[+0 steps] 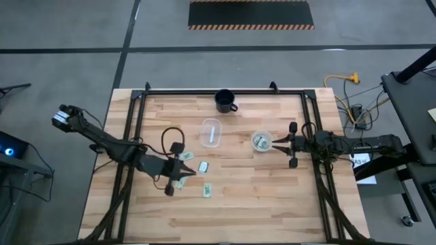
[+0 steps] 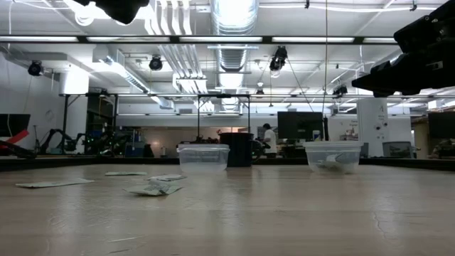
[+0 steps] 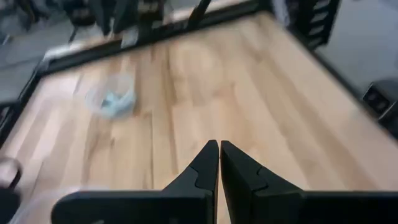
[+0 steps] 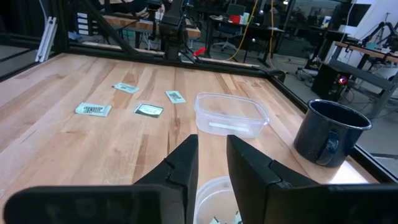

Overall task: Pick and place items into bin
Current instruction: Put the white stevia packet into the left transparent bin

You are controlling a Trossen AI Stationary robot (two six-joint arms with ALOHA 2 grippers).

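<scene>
The packets that are still loose lie in a small cluster on the wooden table (image 1: 272, 204), toward the seven o'clock part of it as seen from above: one packet (image 1: 203, 166) just beside the left gripper, a second (image 1: 207, 191) a little nearer the front edge, and two more partly under that gripper. More packets already sit in the round clear cup (image 1: 261, 141) near the table's middle, at about three o'clock from the cluster.

The left gripper (image 1: 182, 171) hangs right over the cluster with its jaws pressed together and nothing visible between them. The nearest packet lies at roughly two o'clock from its tip, almost touching, its long side running about front to back.

The right gripper (image 1: 281, 143) sits just beside the round cup, on its three o'clock side, jaws slightly apart and empty, with the cup's rim directly below them in its own wrist view. The rectangular clear tub (image 1: 212, 132) and the dark mug (image 1: 225, 101) stand farther back.

My guess is the left arm takes the next packet, being far nearer; it would have to open its jaws first and square up to the packet's short side.
</scene>
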